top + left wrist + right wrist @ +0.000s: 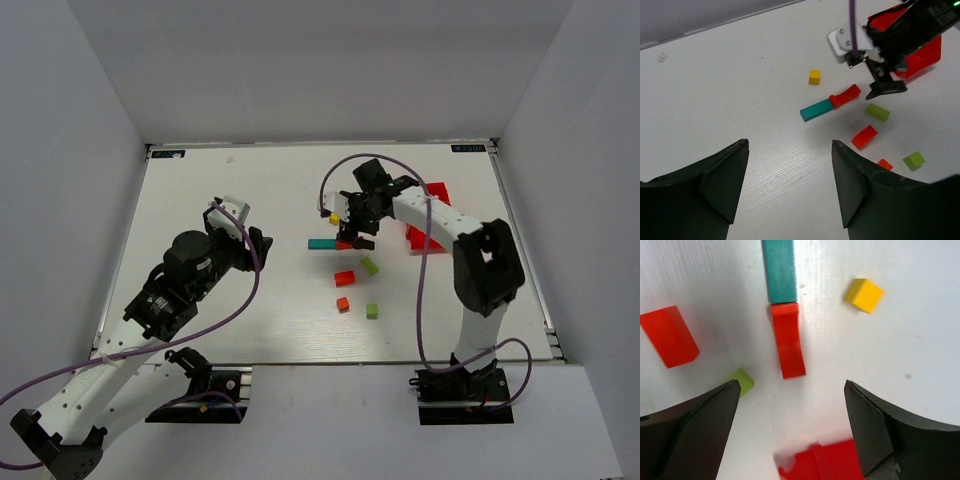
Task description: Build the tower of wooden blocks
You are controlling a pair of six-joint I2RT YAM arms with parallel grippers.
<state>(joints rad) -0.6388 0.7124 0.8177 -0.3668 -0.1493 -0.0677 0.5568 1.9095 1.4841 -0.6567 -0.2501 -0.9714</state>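
The wood blocks lie loose and flat on the white table, none stacked. A teal bar (321,243) lies end to end with a red bar (788,340). A yellow cube (334,218) sits just beyond them. A lime-green block (369,265), a red block (344,278), a small orange cube (342,304) and a lime cube (371,311) lie nearer. My right gripper (358,236) hovers open and empty over the red bar's free end (791,385). My left gripper (258,245) is open and empty, well left of the blocks (790,145).
A red plastic bin (428,215) sits under the right arm, right of the blocks; its edge shows in the right wrist view (825,462). White walls enclose the table on three sides.
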